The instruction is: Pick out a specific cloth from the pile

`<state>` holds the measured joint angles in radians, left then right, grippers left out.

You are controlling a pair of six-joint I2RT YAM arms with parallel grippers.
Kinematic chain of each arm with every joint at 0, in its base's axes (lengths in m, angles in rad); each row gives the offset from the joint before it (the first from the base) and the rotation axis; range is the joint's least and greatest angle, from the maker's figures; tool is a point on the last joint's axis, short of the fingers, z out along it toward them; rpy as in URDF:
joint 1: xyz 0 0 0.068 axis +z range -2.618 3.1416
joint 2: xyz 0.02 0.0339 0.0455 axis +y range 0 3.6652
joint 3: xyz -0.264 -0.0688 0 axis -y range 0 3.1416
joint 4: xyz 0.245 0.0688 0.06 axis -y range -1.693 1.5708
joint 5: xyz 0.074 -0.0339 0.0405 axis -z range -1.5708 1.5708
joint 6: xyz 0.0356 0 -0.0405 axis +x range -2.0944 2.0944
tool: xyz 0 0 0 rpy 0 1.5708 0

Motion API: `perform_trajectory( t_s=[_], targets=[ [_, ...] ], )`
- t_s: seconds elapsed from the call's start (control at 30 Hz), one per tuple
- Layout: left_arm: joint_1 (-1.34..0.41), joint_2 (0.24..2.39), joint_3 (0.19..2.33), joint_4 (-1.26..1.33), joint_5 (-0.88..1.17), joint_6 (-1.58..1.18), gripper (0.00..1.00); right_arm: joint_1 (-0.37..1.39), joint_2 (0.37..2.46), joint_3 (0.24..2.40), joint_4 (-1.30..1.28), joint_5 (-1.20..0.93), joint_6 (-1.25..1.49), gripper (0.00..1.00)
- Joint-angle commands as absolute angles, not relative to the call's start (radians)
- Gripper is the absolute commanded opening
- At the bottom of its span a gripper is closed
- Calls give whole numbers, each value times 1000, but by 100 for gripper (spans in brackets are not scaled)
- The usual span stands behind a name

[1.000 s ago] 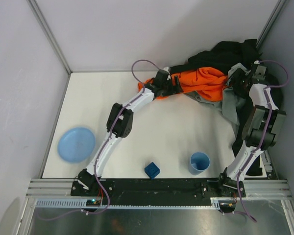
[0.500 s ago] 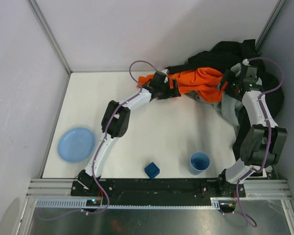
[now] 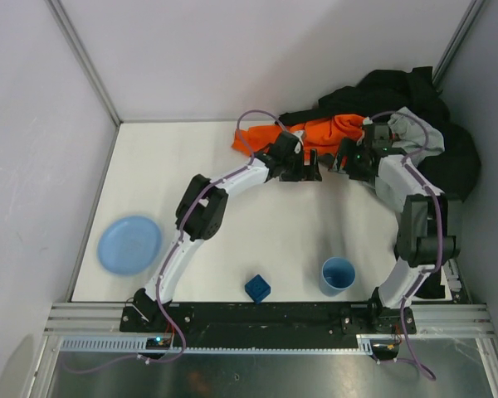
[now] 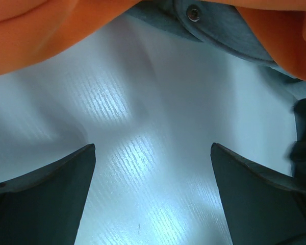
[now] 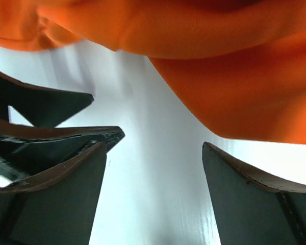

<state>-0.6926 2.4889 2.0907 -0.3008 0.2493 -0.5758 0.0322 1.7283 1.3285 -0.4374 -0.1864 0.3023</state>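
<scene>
jaws both wide apart, grey cloth (image 4: 229, 30) just beyond left pair, under orange garment (image 4: 41, 35)

The surface (image 4: 143, 127) is white, smooth and faintly glossy, with a fine ribbed grain catching the light. Across the top of the left wrist view, the orange garment (image 4: 35, 35) is soft, matt cloth in smooth folds. Beside it the grey cloth (image 4: 224, 30) is a duller, flat weave carrying a small shiny metal snap (image 4: 194, 13). The black garments (image 3: 398, 87) at upper right look matt and limp. The left tool (image 4: 153, 145) and right tool (image 5: 154, 145) have dark, matt, hard fingers (image 4: 41, 204). The blue cup (image 3: 338, 274) and blue plate (image 3: 129, 245) look like smooth plastic. Along the bottom edge runs a brushed metal sheet (image 3: 274, 373).
</scene>
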Motion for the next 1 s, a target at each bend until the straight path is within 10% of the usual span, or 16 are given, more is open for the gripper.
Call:
perform_trajectory(
  t_s=[0.0,0.7,0.97],
  targets=[
    [-663,2517,2138,-282,287,-608,100,43,1803,1295,-369,-279,406,80],
    [-626,2614,2235,-227,382,-756,100,-108,1926,1239,24,-288,749,81],
    [-628,2661,2293,-216,397,-796,99,-121,2005,1346,72,-337,738,49]
  ],
)
